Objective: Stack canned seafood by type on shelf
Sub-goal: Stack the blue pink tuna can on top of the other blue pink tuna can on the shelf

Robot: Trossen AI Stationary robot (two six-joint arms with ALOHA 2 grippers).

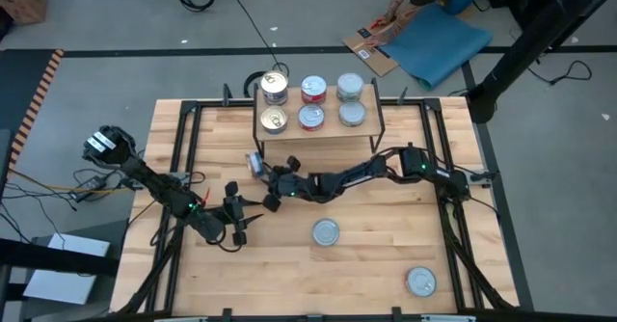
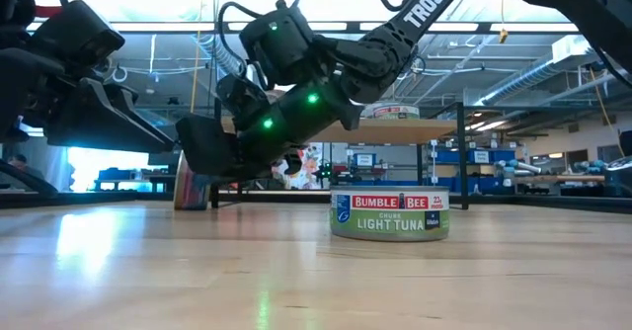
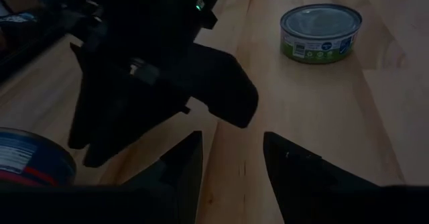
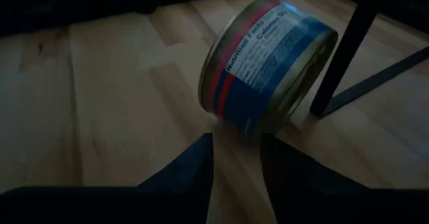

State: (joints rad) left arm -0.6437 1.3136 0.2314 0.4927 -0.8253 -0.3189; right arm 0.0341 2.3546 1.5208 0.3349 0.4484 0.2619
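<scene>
The right end effector (image 1: 262, 173) reaches low across the bench (image 1: 386, 264) toward a blue-and-red-labelled tin (image 4: 268, 66) lying tipped on its rim beside a black leg of the shelf (image 1: 318, 134). Its fingers flank the tin's lower edge without pinching it; a firm hold cannot be confirmed. To do this well, the fingers likely need to span the tin's curved wall squarely, clear of the shelf leg, since a tilted tin may roll or slip when squeezed. The left end effector (image 1: 234, 221) hovers released and empty just beside it. Six tins already sit on the shelf in three pairs, gold-topped, red-labelled and silver. A green-labelled tuna tin (image 1: 325, 232) and a further tin (image 1: 420, 281) wait on the pale wood bench. Beyond lie a grey floor, cables, cardboard and a blue mat (image 1: 439, 42).
</scene>
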